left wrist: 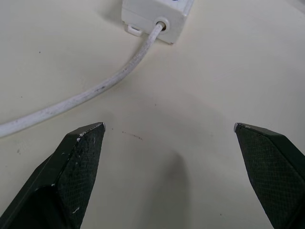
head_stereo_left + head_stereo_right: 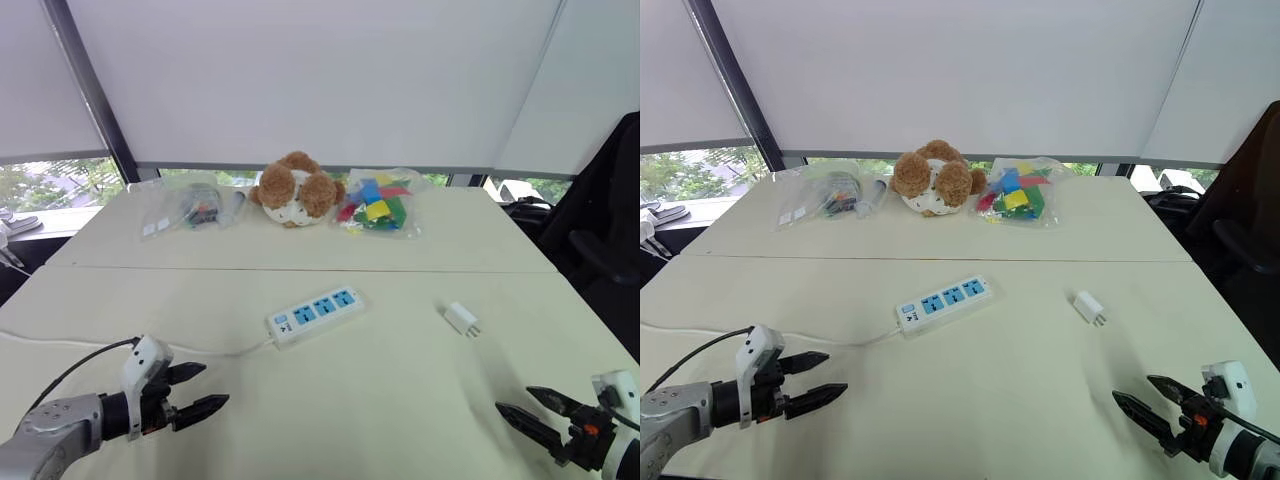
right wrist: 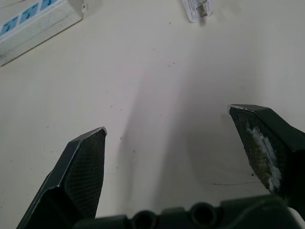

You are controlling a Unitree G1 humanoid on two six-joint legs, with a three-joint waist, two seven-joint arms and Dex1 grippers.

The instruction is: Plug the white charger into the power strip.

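While nothing's plugged in yet, got one white charger (image 2: 462,319) lying flat on the cream table (image 2: 400,400), right of centre, prongs aimed toward the near right. Sits well apart from one power strip (image 2: 315,315), which lies at a slant mid-table with three blue socket panels facing up. Got one white cord (image 1: 95,90) coming out of the strip's near-left end and trailing off toward the left edge of the table, cut off there in the head views.

Two grippers, both spread wide and holding nothing. Left gripper (image 2: 198,391) hovers low at the near left, pointing toward the strip's cord end but clear of it. Right gripper (image 2: 534,408) hovers at the near right, short of the charger, not touching anything. From the right wrist, charger and strip both clipped by the frame edge, so only part of each visible.

Further back, past a seam across the table: one brown plush toy (image 2: 297,189) in the middle, one clear bag of colourful blocks (image 2: 377,206) to its right, one clear bag of small odds and ends (image 2: 193,206) to its left. Contents of that left bag too small to make out. Dark chair (image 2: 605,230) partly cut off at the far right.
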